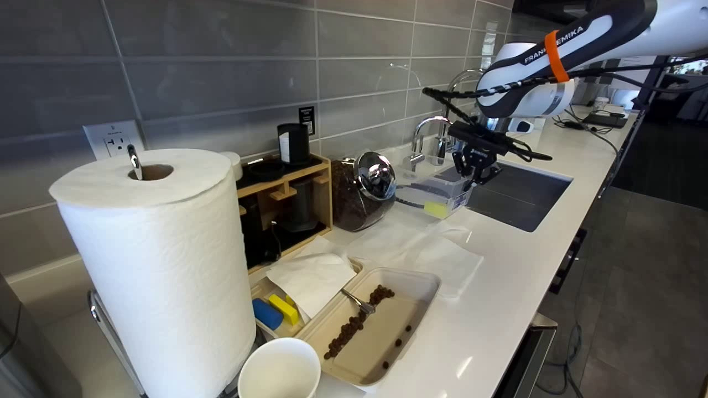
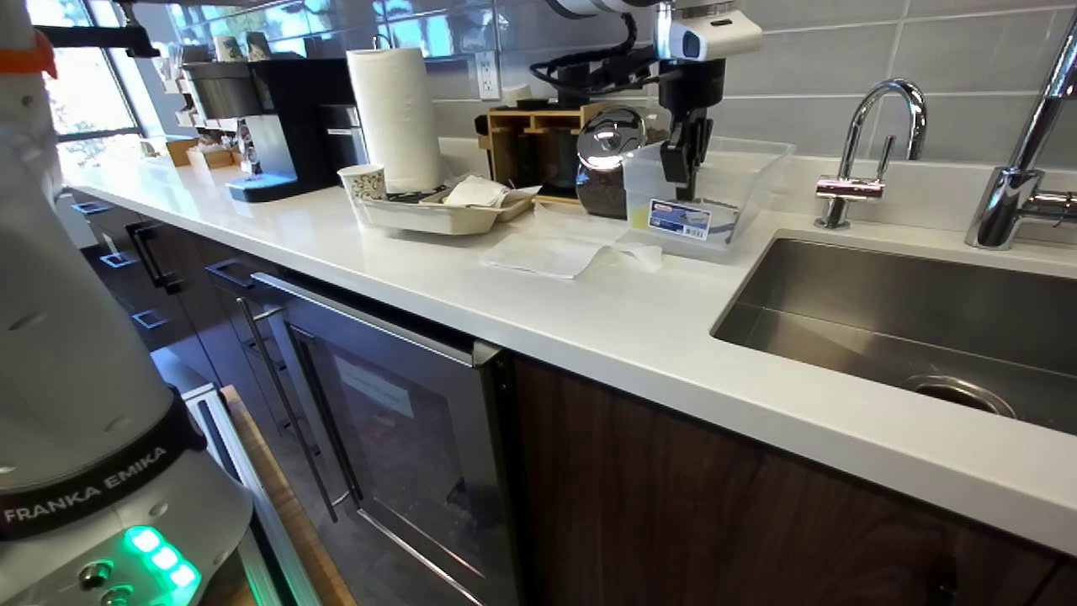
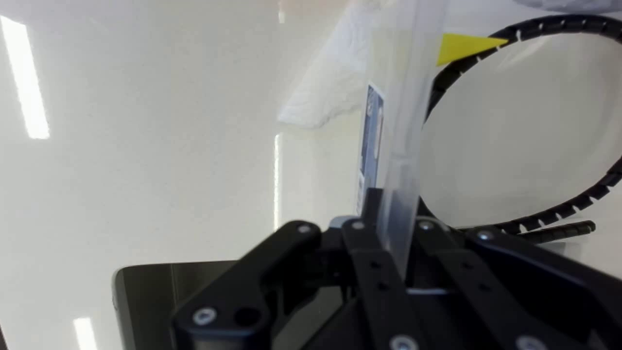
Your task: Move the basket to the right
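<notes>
Basket [image 2: 730,194]: 1, clear plastic, between jar [image 2: 602,192] and sink [image 2: 883,286]; upper right of the frame in an exterior view. Label [image 2: 673,220] on its side: 1, blue and white, lettering too small to read. Yellow piece [image 1: 436,209]: 1, showing through the basket. Black coil [image 3: 596,192]: 1, right of the basket's gripped wall in the wrist view.

Jaws: 1 pair, narrow, clamped on the basket's wall, one jaw to each side.

Jar: 1, shiny lid. Sink: 1. Taps [image 2: 841,188]: 2, chrome. Wooden box [image 1: 326,188]: 1.

Trays [image 1: 395,318]: 2, lower centre. Left one: blue block [image 1: 267,314], 1; yellow block [image 1: 284,309], at least 1. Right one: metal utensil [image 1: 365,305], 1; brown bits [image 1: 345,334], uncounted. Paper sheets [image 1: 437,260]: number unclear.

Cups [image 2: 363,181]: 1 on the desk [image 2: 639,320], 2 on the coffee machine [image 2: 307,118]. Paper roll [image 1: 155,265]: 1, left side. Outlet [image 1: 115,139]: 1, upper left.

Arm [image 1: 625,27]: 1; orange band [image 1: 555,55], 1, across its lettering. Base [image 2: 92,488], lower left: "FRANKA EMIKA", legible.
</notes>
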